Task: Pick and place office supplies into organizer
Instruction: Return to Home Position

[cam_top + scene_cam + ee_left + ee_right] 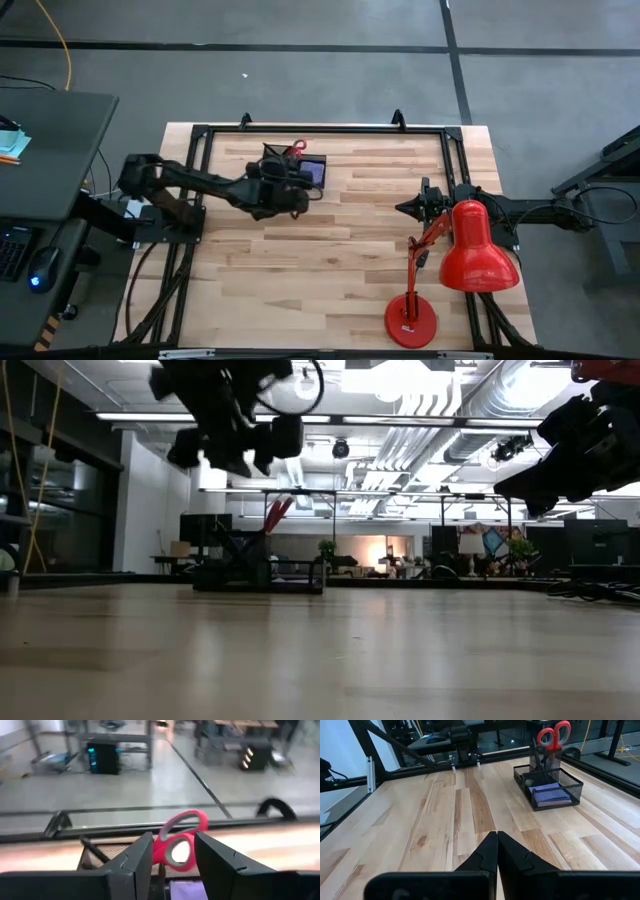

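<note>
Black mesh organizer [547, 782], red-handled scissors [165, 845] upright inside, sits just ahead of and below the open, empty left gripper [173, 851]; the closed right gripper [496, 840] waits well apart.

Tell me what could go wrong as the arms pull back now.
The open left hand hangs close to the red scissors standing in the organizer; a finger might snag a handle and tip it. The shut right hand sits near the red lamp, so a swing could knock it.
</note>
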Robot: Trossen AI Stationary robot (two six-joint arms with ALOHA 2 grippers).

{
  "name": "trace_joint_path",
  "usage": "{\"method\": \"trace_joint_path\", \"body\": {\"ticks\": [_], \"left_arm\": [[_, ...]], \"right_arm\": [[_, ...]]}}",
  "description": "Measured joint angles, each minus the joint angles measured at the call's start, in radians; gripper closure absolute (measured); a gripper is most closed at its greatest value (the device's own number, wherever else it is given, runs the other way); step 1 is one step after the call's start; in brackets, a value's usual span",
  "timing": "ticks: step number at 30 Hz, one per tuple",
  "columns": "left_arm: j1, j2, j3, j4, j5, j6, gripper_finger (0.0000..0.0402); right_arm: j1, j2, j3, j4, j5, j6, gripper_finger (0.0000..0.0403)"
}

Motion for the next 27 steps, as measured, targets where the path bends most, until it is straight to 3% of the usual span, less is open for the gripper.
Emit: {"method": "trace_joint_path", "body": {"ticks": [6, 9, 11, 16, 22, 27], "left_arm": [[-0.127, -0.088, 0.000, -0.028, 0.093, 0.332, 0.0274], [-0.218, -0.097, 0.000, -0.040, 0.084, 0.375, 0.0272], [-0.288, -0.095, -0.004, -0.082, 0.082, 0.340, 0.0270], [-0.477, -0.095, -0.099, -0.128, 0.051, 0.084, 0.0272], [-0.680, -0.095, -0.211, -0.128, -0.045, 0.049, 0.0272], [-0.775, -0.094, -0.303, -0.142, -0.100, -0.094, 0.0275]], "right_arm": [[0.000, 0.000, 0.000, 0.000, 0.000, 0.000, 0.0402], [0.000, 0.000, 0.000, 0.000, 0.000, 0.000, 0.0402], [0.000, 0.000, 0.000, 0.000, 0.000, 0.000, 0.0402], [0.000, 0.000, 0.000, 0.000, 0.000, 0.000, 0.0402], [0.000, 0.000, 0.000, 0.000, 0.000, 0.000, 0.0402], [0.000, 0.000, 0.000, 0.000, 0.000, 0.000, 0.0402]]}}
